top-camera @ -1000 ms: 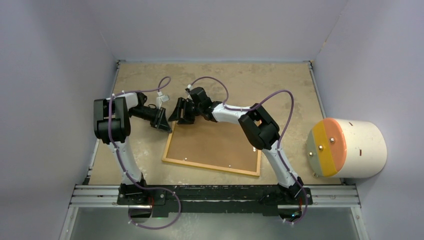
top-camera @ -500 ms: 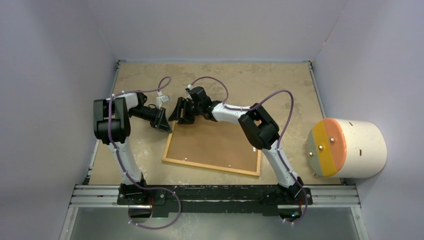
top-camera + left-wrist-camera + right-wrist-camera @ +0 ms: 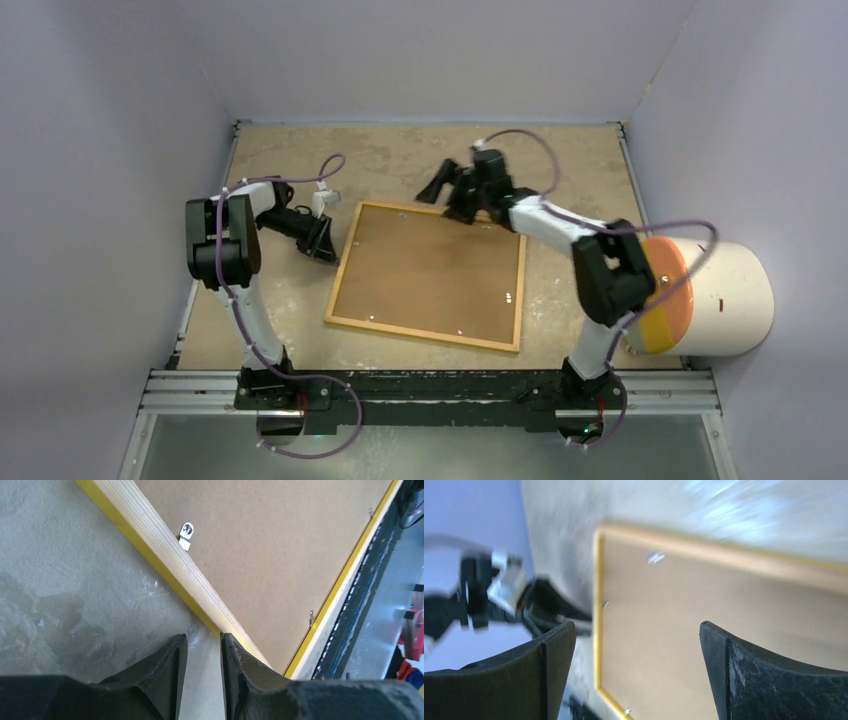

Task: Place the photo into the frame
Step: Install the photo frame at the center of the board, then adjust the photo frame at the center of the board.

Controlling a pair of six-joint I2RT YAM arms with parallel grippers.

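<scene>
The left pincer [image 3: 202, 639] is low by the left side of the frame [image 3: 160, 550]. Its two fingers are close together with only a thin gap, and nothing is in that gap. One finger tip is right at the frame's edge.

The frame lies flat in the middle of the bench [image 3: 580, 150], yellow face down. The brown board [image 3: 430, 270] fills its back. Small metal clips [image 3: 185, 535] sit along the edges.

The right pincer [image 3: 636, 625] hangs by the far edge of the frame. It is wide and holds nothing. Its view is blurry. A big white drum [image 3: 720, 295] with an orange and yellow end lies far to the right.

The photo is not in sight. It may be under the board, but I cannot tell. If it is, I think the job is nearly done, with maybe only clips to turn. If not, the board has to come out first.
</scene>
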